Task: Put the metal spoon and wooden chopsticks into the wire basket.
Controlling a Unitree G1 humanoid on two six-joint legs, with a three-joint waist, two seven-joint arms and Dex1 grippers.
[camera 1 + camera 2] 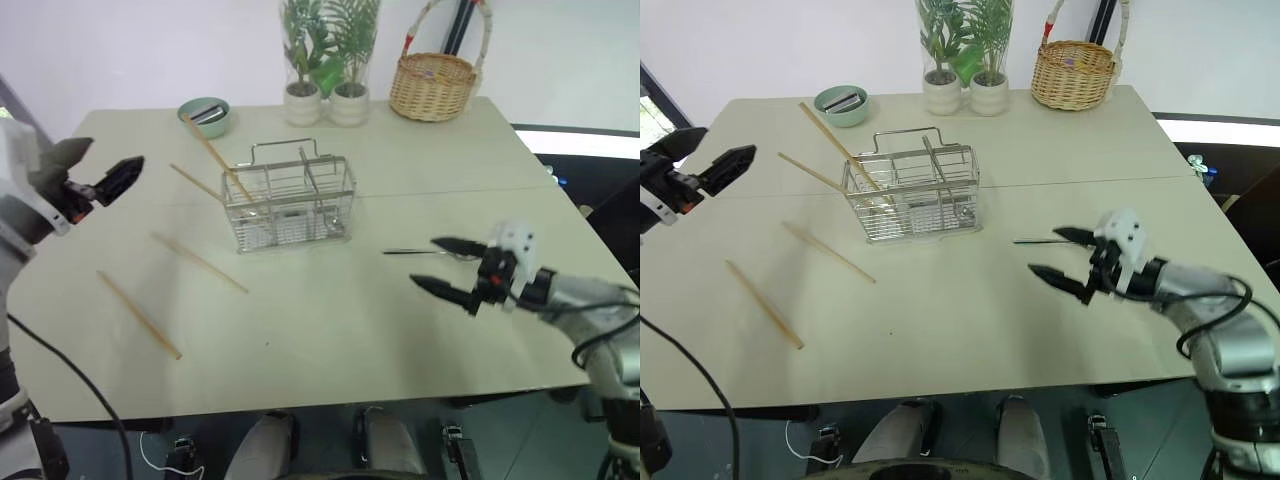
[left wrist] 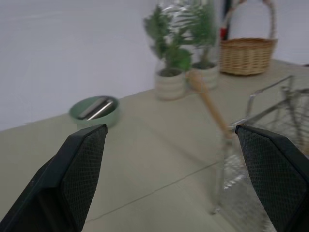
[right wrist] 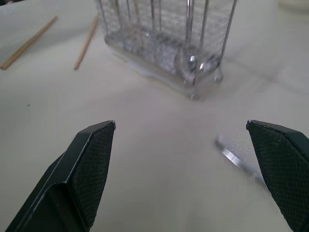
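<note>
The wire basket (image 1: pixel 290 205) stands mid-table, and one of the wooden chopsticks (image 1: pixel 215 155) leans in its left end. Another chopstick (image 1: pixel 197 183) leans in the basket too, sticking out to the left. Two more chopsticks (image 1: pixel 200 263) (image 1: pixel 139 314) lie on the near-left part of the table. The metal spoon (image 1: pixel 415 252) lies flat to the basket's right. My right gripper (image 1: pixel 425 262) hovers open near the spoon, holding nothing. My left gripper (image 1: pixel 730 141) hangs open and empty above the table's left edge, pointing toward the back of the table.
A green bowl (image 1: pixel 205 116) with something silvery inside sits at the back left. Two potted plants (image 1: pixel 325 100) and a round wicker basket (image 1: pixel 432 86) stand along the far edge. The table (image 1: pixel 330 340) drops off close in front.
</note>
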